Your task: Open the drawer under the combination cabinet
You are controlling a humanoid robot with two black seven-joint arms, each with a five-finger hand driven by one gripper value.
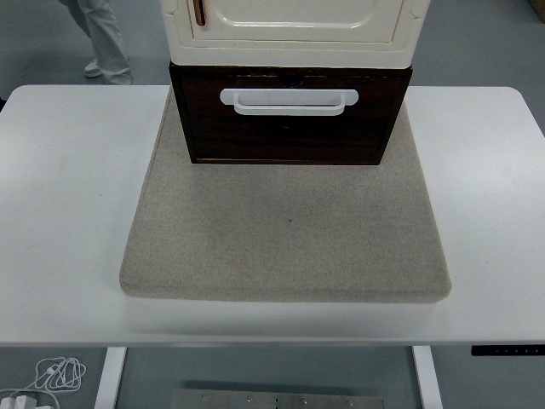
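Centrally on white bench (pixel 68 213): beige mat (pixel 285 230) carrying cream combination cabinet (pixel 294 30) at far edge. Directly beneath: dark wooden drawer (pixel 289 132), flush with its frame, white handle (pixel 289 100) facing near side. Far left: person's legs (pixel 104 38). No hand in view; state cannot be told.

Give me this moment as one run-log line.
drawer: closed | handle: untouched | cabinet: on mat | robot hands: out of view | person: top left
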